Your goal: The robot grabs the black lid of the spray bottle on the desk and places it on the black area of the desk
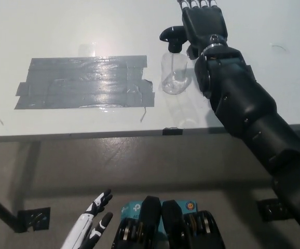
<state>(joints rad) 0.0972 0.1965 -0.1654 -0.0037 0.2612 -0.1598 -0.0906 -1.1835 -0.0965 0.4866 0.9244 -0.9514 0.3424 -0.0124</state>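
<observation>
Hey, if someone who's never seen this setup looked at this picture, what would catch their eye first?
Probably the big black right arm reaching in from the lower right, its right hand beside the black lid of the clear spray bottle at the top middle of the white desk. Next, the dark taped patch lying left of the bottle. The white left hand rests low, below the desk edge.

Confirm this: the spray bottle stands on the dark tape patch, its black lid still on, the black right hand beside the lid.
Not quite. The head view shows the spray bottle standing on bare white desk, to the right of the dark tape patch, not on it. The black lid is on, with the right hand beside it.
</observation>
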